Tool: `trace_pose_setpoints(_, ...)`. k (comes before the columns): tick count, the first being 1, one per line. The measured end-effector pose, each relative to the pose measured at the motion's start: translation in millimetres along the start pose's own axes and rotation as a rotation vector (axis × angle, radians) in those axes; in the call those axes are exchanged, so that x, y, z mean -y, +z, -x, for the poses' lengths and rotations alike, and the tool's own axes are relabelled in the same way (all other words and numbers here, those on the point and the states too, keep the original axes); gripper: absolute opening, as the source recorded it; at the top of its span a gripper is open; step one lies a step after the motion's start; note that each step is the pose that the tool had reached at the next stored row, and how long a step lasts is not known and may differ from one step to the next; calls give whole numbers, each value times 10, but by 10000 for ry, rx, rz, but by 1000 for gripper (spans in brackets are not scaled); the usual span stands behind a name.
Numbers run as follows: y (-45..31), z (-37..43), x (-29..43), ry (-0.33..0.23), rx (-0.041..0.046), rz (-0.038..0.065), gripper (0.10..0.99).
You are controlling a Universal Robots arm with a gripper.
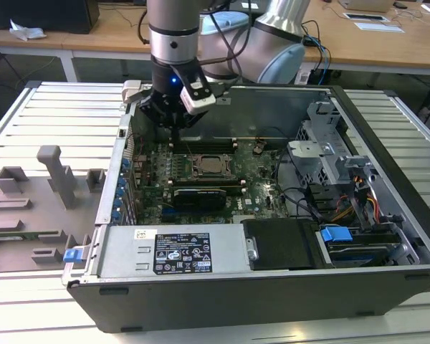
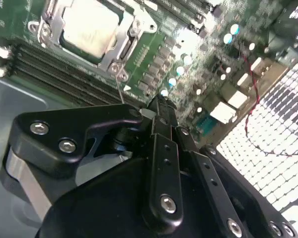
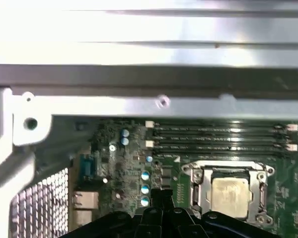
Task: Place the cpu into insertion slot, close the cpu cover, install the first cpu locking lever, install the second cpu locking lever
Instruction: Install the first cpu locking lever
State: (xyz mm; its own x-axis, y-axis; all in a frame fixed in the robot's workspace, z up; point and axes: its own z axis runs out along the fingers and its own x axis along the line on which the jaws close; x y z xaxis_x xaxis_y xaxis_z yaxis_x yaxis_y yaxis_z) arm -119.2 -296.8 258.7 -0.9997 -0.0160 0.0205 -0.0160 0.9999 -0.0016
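The cpu lies flat in the insertion slot on the green motherboard, its silvery top showing. The cpu cover lies down around it as a metal frame. A thin metal lever runs from the frame's corner toward my fingertips; whether it touches them cannot be told. My gripper hangs over the board beside the socket, toward the exterior view's left and the case's rear wall. Its black fingers are shut, with nothing seen between them in both wrist views.
Long black memory slots run beside the socket. A long black card sits in front of it. The power supply and drive cage fill the case's front and right. A perforated rear panel is close by. Grey fixtures stand outside.
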Motion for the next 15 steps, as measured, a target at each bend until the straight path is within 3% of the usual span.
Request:
trace_pose_setpoints(4, 6, 5, -130, -1, 0, 16, 106)
trace_pose_setpoints(8, 7, 66, -197, -1, 1, 16, 106)
trace_pose_setpoints(13, 7, 269, -201, -2, -3, 16, 106)
trace_pose_setpoints(15, 9, 387, -199, -2, -7, 16, 106)
